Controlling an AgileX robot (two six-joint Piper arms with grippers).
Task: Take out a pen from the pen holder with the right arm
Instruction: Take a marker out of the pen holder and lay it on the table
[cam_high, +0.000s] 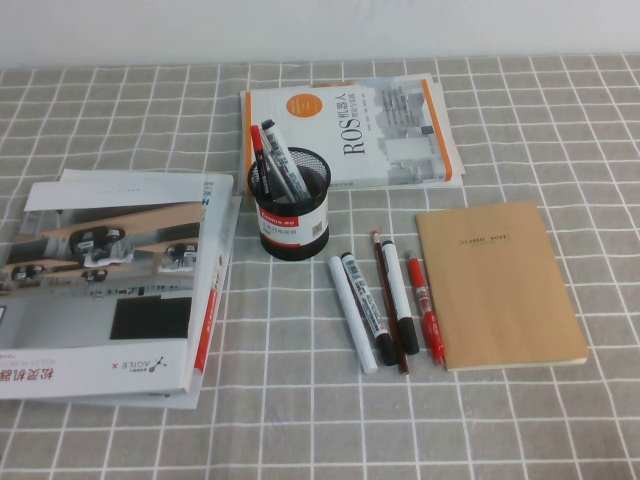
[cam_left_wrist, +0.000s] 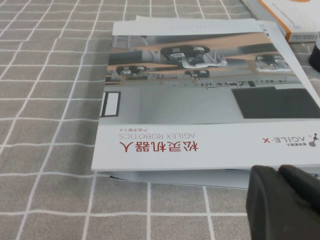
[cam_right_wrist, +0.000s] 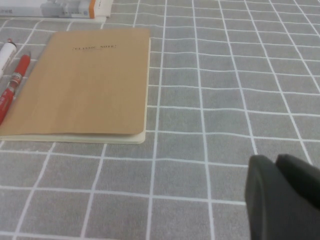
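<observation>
A black mesh pen holder (cam_high: 289, 215) stands mid-table in the high view, holding a red pen (cam_high: 257, 147) and a white marker (cam_high: 281, 162). Several more pens (cam_high: 385, 300) lie in a row on the cloth just in front of it. Neither arm appears in the high view. My right gripper (cam_right_wrist: 275, 161) is shut with nothing in it, low over the bare cloth to the right of the tan notebook (cam_right_wrist: 80, 85), far from the holder. My left gripper (cam_left_wrist: 277, 172) is shut and empty at the near edge of the AgileX brochure (cam_left_wrist: 200, 100).
The tan notebook (cam_high: 497, 283) lies right of the loose pens, with a red pen (cam_right_wrist: 12, 85) along its left side. A white and orange ROS book (cam_high: 350, 130) lies behind the holder. The brochure stack (cam_high: 100, 290) covers the left. A grey checked cloth (cam_high: 560, 420) covers the table.
</observation>
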